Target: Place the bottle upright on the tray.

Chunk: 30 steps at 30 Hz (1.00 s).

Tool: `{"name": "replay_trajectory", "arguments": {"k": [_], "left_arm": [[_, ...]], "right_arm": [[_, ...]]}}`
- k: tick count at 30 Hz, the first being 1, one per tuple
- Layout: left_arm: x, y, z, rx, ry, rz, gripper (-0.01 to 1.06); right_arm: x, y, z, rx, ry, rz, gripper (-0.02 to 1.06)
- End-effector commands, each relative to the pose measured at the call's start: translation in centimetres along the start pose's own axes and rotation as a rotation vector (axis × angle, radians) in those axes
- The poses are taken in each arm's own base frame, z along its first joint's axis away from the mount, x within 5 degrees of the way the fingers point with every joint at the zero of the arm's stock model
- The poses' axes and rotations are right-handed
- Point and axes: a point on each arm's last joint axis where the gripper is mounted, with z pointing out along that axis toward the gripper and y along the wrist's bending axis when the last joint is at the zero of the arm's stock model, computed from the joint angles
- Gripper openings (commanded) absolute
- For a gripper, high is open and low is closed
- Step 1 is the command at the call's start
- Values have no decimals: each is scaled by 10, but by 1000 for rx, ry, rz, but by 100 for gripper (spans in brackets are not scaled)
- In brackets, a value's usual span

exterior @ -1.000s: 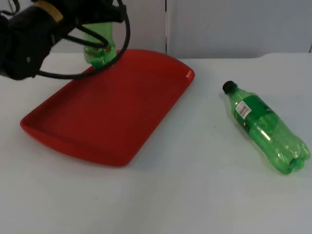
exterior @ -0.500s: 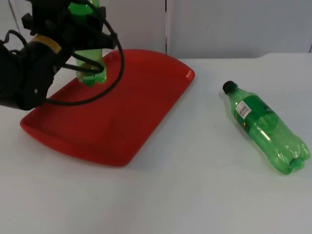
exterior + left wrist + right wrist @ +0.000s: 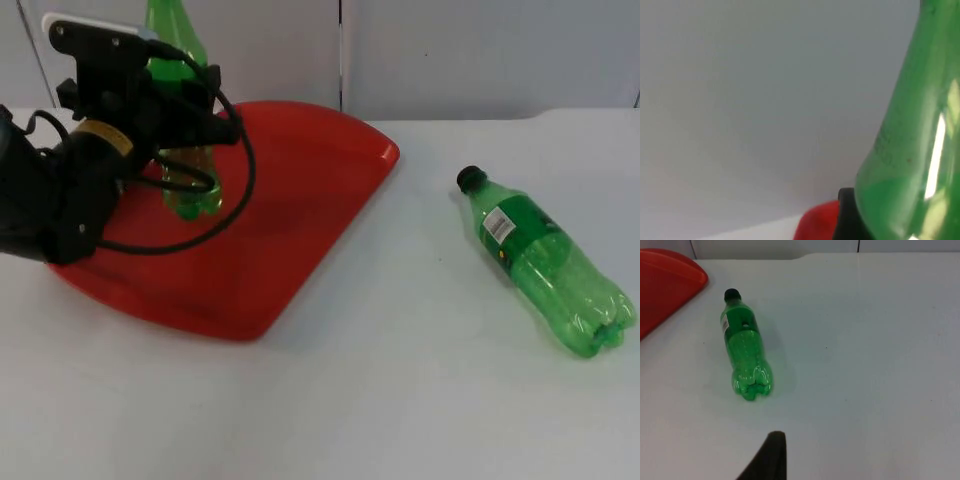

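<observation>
Green bottle (image 3: 182,130) in left end effector (image 3: 172,112)

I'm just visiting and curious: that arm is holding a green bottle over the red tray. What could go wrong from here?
Two things, I'd guess. The left gripper holds the upright bottle near the red tray's back edge; released off-balance, it might topple or roll off. And a second bottle lies on its side on the white table, where a round bottle might roll when grasped. The right gripper waits above the table.
</observation>
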Motion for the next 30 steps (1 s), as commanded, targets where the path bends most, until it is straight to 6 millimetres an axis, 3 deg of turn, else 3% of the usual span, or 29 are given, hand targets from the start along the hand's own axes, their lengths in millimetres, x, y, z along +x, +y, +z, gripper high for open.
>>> {"name": "replay_trajectory", "arguments": {"k": [1, 13, 16, 21, 22, 24, 26, 30], "left_arm": [[1, 1, 0, -3, -18, -2, 0], [10, -2, -1, 23, 2, 5, 1], [10, -2, -2, 23, 4, 5, 10], [10, -2, -2, 23, 4, 5, 55], [10, -2, -2, 23, 4, 5, 55], [10, -2, -2, 23, 4, 5, 70], [10, -2, -2, 23, 4, 2, 77], [10, -2, -2, 27, 4, 4, 77]], "right_arm": [[0, 0, 0, 3, -6, 7, 105], [0, 0, 0, 3, -6, 7, 105], [0, 0, 0, 3, -6, 7, 105], [0, 0, 0, 3, -6, 7, 105], [0, 0, 0, 3, -6, 7, 105], [0, 0, 0, 3, -6, 7, 105], [0, 0, 0, 3, -6, 7, 105], [0, 0, 0, 3, -6, 7, 105]]}}
